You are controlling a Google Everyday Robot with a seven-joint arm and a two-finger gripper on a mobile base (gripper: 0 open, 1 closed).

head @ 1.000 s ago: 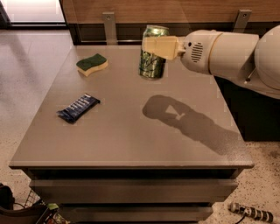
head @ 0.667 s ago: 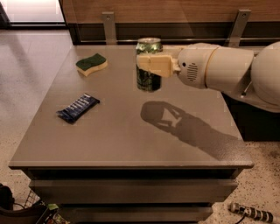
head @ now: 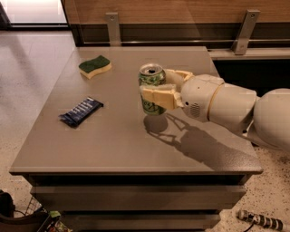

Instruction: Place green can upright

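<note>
The room is the widest thing here: a pale speckled floor point(head: 31, 68) runs around a wood-panelled back wall point(head: 181, 11) with two metal brackets standing against it. In front of that sits the grey surface point(head: 127, 149), a broad matte top over dark lower tiers. The white arm point(head: 235, 106) reaches in from the right and casts a long shadow across the near right part of the top. At its tip, the end effector point(head: 153, 89) pinches the green can point(head: 151, 79) around its middle, one cream finger across the near side and the other behind. The can is upright, pull-tab end up, near the centre of the surface. Its base hangs a few centimetres clear of the surface, not yet touching it. By my reading the turning-up is done, and what is left is setting it down, letting go and backing away. Well apart at the far left lies a green-and-yellow sponge point(head: 95, 66), and nearer on the left a dark blue snack wrapper point(head: 81, 111).
</note>
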